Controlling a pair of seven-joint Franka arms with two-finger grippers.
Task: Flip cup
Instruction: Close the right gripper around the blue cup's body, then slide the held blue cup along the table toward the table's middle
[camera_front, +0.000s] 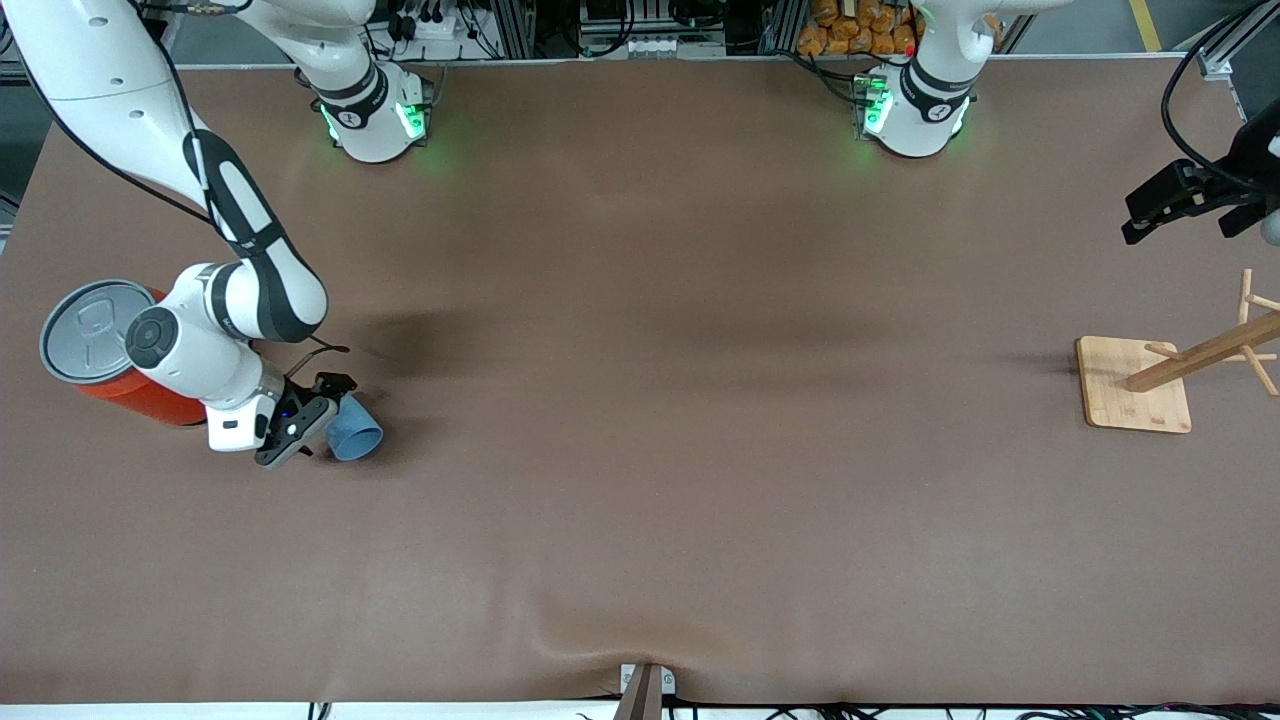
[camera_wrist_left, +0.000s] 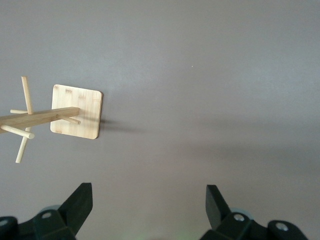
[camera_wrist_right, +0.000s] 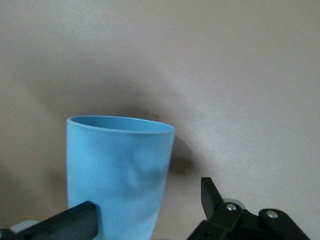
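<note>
The light-blue cup (camera_front: 352, 428) is tipped over on its side at the right arm's end of the table, its mouth pointing away from my right gripper (camera_front: 322, 420). In the right wrist view the cup (camera_wrist_right: 120, 170) sits between the open fingers of the right gripper (camera_wrist_right: 150, 200). One finger (camera_wrist_right: 75, 220) is against its wall and the other finger (camera_wrist_right: 210, 192) stands apart from it. My left gripper (camera_front: 1150, 215) waits open and empty in the air at the left arm's end, and it also shows in the left wrist view (camera_wrist_left: 149, 189).
A big orange can (camera_front: 140, 395) with a grey lid (camera_front: 85, 330) stands right beside the right arm's wrist. A wooden peg rack on a square base (camera_front: 1135, 385) stands at the left arm's end and also shows in the left wrist view (camera_wrist_left: 76, 111).
</note>
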